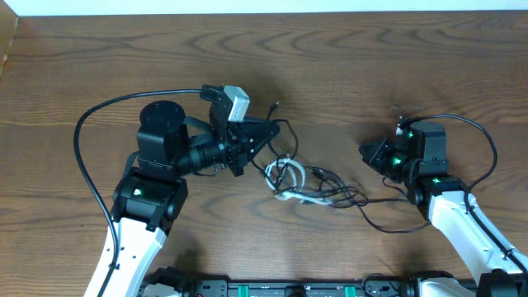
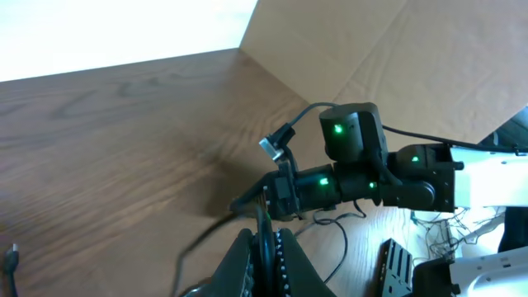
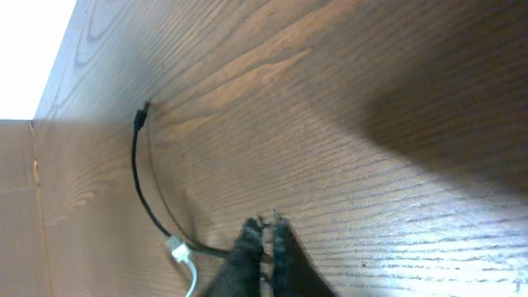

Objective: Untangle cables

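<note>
The cables lie in a tangle (image 1: 309, 186) of thin black cords and a white cord (image 1: 285, 177) on the wooden table between my arms. My left gripper (image 1: 268, 128) is up and left of the tangle. In the left wrist view it (image 2: 268, 239) is shut on a black cable. One black cord ends in a plug (image 1: 275, 106) behind that gripper. My right gripper (image 1: 367, 153) is right of the tangle, low over the table. In the right wrist view its jaws (image 3: 266, 224) are pressed together, and a black cord with a plug (image 3: 144, 110) runs in under them. A white connector (image 3: 176, 246) lies beside them.
A thick black arm cable (image 1: 82, 132) loops left of the left arm. A cardboard wall (image 2: 396, 49) stands behind the right arm (image 2: 363, 165). A black slotted block (image 2: 396, 264) lies near its base. A loose plug (image 2: 10, 257) lies on the wood.
</note>
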`<state>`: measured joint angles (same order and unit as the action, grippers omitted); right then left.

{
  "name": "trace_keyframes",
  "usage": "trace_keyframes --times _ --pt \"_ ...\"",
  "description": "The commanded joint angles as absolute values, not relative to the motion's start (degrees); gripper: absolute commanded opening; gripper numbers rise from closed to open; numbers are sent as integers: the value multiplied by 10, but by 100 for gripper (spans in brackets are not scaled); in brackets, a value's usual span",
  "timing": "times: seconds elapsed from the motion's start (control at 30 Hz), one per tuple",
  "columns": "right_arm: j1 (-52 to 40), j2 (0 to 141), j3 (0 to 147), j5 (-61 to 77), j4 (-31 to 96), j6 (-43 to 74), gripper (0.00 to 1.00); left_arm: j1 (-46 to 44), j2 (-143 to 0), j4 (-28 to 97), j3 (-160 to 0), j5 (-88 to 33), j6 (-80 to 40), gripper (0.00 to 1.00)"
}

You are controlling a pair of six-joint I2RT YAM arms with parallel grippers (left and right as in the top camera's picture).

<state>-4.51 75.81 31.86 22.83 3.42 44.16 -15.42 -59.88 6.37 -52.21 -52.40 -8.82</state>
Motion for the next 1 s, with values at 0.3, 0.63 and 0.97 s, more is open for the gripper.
trace_keyframes --times 0.3,0.63,0.97 --pt "-42 759 318 307 -19 410 44 -141 -595 192 -530 -343 -87 75" --pt "-42 759 318 385 -71 364 53 -141 -621 289 -527 -304 -79 86" --pt "-46 759 318 385 -71 355 79 -143 -658 403 -527 -428 63 87"
